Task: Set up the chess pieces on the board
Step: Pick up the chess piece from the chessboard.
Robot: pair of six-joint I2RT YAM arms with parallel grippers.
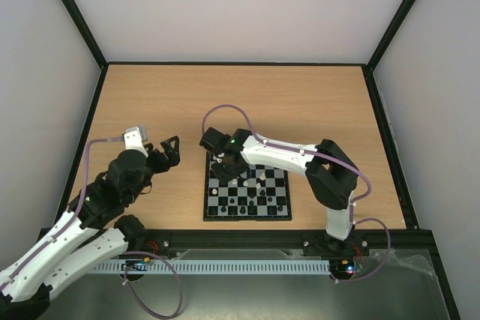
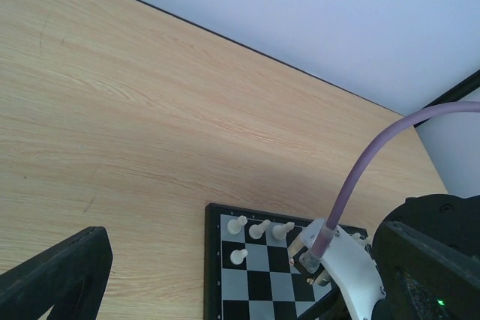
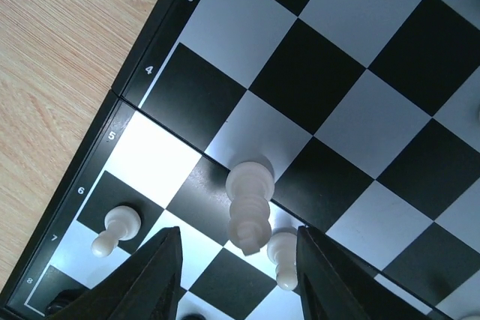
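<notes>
Top view looks down from the near side, whole table [image 1: 150,103] in frame. Left wrist low, oblique, apparently toward the board [image 2: 212,260] corner; right wrist close above that board.

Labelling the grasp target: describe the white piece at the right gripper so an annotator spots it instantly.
On the board, follow the fold running in from between edge numbers 4 and 5. The tall white piece stands by it, between the open fingers of the right gripper. It is taller and ribbed; the pawn beside it is short and round-headed.
</notes>
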